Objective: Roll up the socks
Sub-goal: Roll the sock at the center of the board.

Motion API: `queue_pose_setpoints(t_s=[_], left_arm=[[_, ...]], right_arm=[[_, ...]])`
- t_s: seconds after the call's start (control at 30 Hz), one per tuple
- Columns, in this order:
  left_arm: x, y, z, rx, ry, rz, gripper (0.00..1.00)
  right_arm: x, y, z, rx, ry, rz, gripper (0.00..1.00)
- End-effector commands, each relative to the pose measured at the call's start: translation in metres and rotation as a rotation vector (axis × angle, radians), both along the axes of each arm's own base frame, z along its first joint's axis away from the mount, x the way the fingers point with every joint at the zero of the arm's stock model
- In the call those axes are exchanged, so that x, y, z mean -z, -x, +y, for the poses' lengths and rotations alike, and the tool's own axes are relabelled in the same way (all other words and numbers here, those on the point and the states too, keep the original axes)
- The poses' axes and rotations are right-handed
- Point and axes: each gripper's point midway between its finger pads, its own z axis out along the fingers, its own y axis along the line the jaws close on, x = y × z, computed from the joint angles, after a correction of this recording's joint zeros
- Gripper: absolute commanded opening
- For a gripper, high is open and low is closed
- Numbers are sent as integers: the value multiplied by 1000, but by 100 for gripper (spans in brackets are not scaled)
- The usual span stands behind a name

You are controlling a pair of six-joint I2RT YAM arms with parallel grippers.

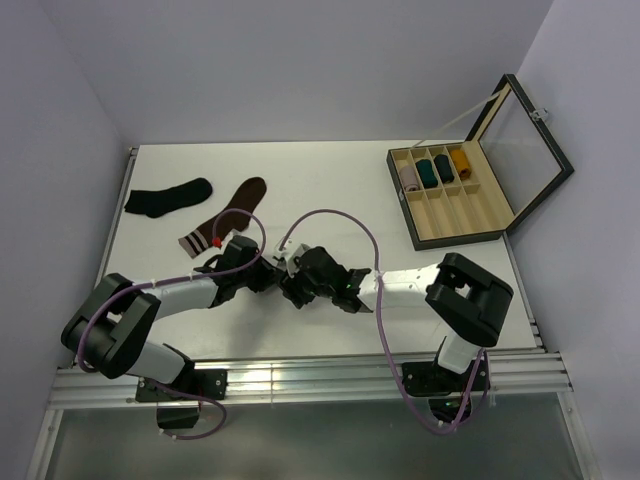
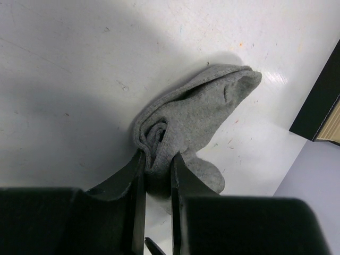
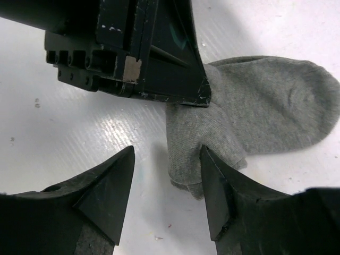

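Note:
A light grey sock [image 2: 196, 117] lies on the white table, one end rolled into a tight bundle. My left gripper [image 2: 158, 159] is shut on that rolled end, with the fabric pinched between its fingers. In the right wrist view the same grey sock [image 3: 265, 106] spreads to the right, and the left gripper's black body [image 3: 149, 53] sits over it. My right gripper [image 3: 167, 151] is open; its right finger [image 3: 218, 186] touches the folded end and its left finger stands on bare table. From above, both grippers [image 1: 285, 278] meet at the table's near middle and hide the sock.
A plain black sock [image 1: 168, 197] and a dark brown sock [image 1: 232, 210] with a pale striped cuff lie at the back left. A wooden compartment box [image 1: 470, 215] with its lid [image 1: 525, 150] up stands at the right, with several rolled socks in its back row.

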Motion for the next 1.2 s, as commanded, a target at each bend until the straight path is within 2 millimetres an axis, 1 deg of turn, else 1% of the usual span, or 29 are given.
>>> queue_pose_setpoints(t_s=[0.0, 0.23, 0.37, 0.47, 0.5, 0.6, 0.63, 0.7, 0.77, 0.83, 0.87, 0.9, 1.0, 1.03, 1.1, 1.17], left_arm=[[36, 26, 20, 24, -117, 121, 0], [36, 25, 20, 32, -124, 117, 0], [36, 24, 20, 35, -128, 118, 0], [35, 25, 17, 49, -119, 120, 0], [36, 26, 18, 49, -123, 122, 0], [35, 25, 17, 53, -120, 119, 0], [35, 24, 16, 54, -120, 117, 0], [35, 25, 16, 62, -121, 118, 0], [36, 25, 15, 68, -123, 120, 0], [35, 23, 15, 72, -121, 115, 0], [35, 23, 16, 73, -124, 117, 0], [35, 22, 16, 72, -126, 116, 0], [34, 20, 18, 77, -128, 112, 0], [34, 19, 19, 75, -129, 115, 0], [33, 15, 22, 73, -132, 110, 0], [33, 12, 25, 68, -135, 111, 0]], right_arm=[[-10, -29, -5, 81, 43, -112, 61], [-24, -39, -3, 98, 40, -166, 62], [-23, -41, 1, 78, 58, -171, 62], [-13, -42, 1, 73, 80, -167, 63], [-5, -41, 0, 66, 96, -156, 63], [12, -39, -2, 58, 143, -130, 63], [23, -37, -3, 53, 172, -110, 63], [33, -33, -6, 54, 186, -86, 63], [46, -30, -11, 56, 215, -54, 63], [54, -28, -14, 62, 249, -29, 63], [63, -26, -17, 67, 268, -11, 63], [66, -25, -18, 69, 274, -1, 63], [84, -19, -26, 69, 305, 72, 63], [88, -15, -29, 63, 317, 104, 63], [95, -15, -38, 76, 334, 131, 63], [100, -10, -45, 102, 340, 181, 63]])
